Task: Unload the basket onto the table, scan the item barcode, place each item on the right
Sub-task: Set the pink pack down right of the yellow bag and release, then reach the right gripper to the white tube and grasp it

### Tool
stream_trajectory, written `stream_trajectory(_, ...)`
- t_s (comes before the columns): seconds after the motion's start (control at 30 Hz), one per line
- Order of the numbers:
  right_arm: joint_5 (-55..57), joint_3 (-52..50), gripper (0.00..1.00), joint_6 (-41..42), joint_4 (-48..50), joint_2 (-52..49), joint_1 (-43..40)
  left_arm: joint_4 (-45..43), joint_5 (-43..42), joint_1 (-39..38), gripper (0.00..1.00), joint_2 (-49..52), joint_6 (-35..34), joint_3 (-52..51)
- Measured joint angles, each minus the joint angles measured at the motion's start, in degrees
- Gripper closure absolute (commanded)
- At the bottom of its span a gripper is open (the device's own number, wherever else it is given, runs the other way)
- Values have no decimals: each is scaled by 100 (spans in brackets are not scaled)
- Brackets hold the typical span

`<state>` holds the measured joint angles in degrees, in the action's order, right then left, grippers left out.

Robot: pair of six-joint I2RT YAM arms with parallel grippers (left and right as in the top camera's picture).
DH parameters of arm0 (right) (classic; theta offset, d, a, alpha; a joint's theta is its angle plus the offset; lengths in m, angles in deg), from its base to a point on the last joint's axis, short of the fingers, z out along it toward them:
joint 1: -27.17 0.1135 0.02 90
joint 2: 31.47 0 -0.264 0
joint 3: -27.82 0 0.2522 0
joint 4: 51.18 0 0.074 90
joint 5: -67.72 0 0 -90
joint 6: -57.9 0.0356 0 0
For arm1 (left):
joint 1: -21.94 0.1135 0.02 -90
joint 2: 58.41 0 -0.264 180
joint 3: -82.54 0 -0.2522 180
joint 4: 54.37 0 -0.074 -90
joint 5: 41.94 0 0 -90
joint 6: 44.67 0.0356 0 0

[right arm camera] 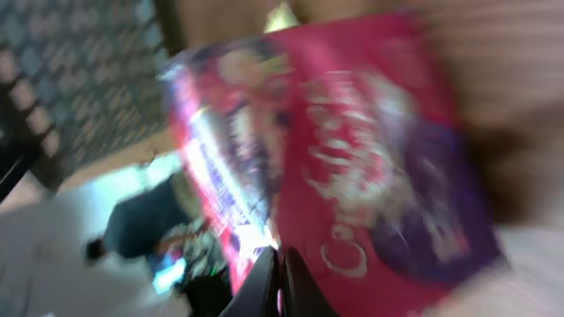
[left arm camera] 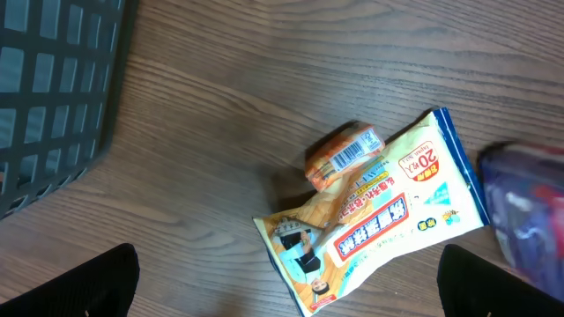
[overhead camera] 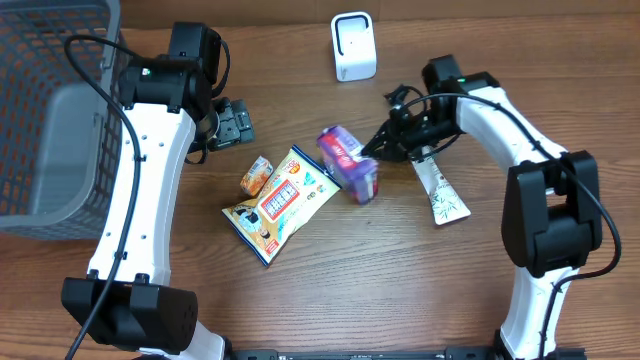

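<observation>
A purple and pink packet (overhead camera: 347, 163) is tilted up at mid-table, and my right gripper (overhead camera: 376, 148) is shut on its right edge. The right wrist view is blurred. In it the packet (right arm camera: 370, 158) fills the frame above the closed gripper (right arm camera: 280, 283), with a thin strip of pink between the fingers. The white scanner (overhead camera: 353, 47) stands at the back. My left gripper (overhead camera: 232, 122) hangs open to the left of the items. Its fingertips (left arm camera: 88, 286) are wide apart, and the gripper (left arm camera: 291, 295) holds nothing. No barcode shows on the packet.
A yellow snack bag (overhead camera: 281, 203) and a small orange packet (overhead camera: 257, 175) with a visible barcode (left arm camera: 352, 151) lie left of the purple packet (left arm camera: 529, 211). A white pouch (overhead camera: 440, 190) lies to the right. A grey mesh basket (overhead camera: 50, 110) fills the left side.
</observation>
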<state>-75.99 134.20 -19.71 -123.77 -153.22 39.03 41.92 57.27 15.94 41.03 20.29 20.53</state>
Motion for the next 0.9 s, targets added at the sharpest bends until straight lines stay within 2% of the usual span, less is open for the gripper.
stream_trajectory(0.27, 2468, 9, 82, 437, -195, 9, -490, 0, 0, 0, 0, 0, 0, 0)
stream_trajectory(0.37, 2986, 144, 80, 387, -522, 9, -474, 2, 0, 0, 0, 0, 0, 0)
stream_trajectory(0.53, 3383, 944, 73, 302, -1226, 9, -463, 0, 0, 0, 0, 0, 0, 0)
stream_trajectory(0.67, 3488, 1434, 51, 286, -1598, 22, -463, 2, 0, 0, 0, 0, 0, 0)
stream_trajectory(0.73, 3512, 1456, 47, 251, -1659, 46, -461, 0, 0, 0, 0, 0, -2, 0)
stream_trajectory(0.9, 3556, 1314, 48, 240, -1609, 52, -446, 0, 0, 0, 0, 0, 0, 0)
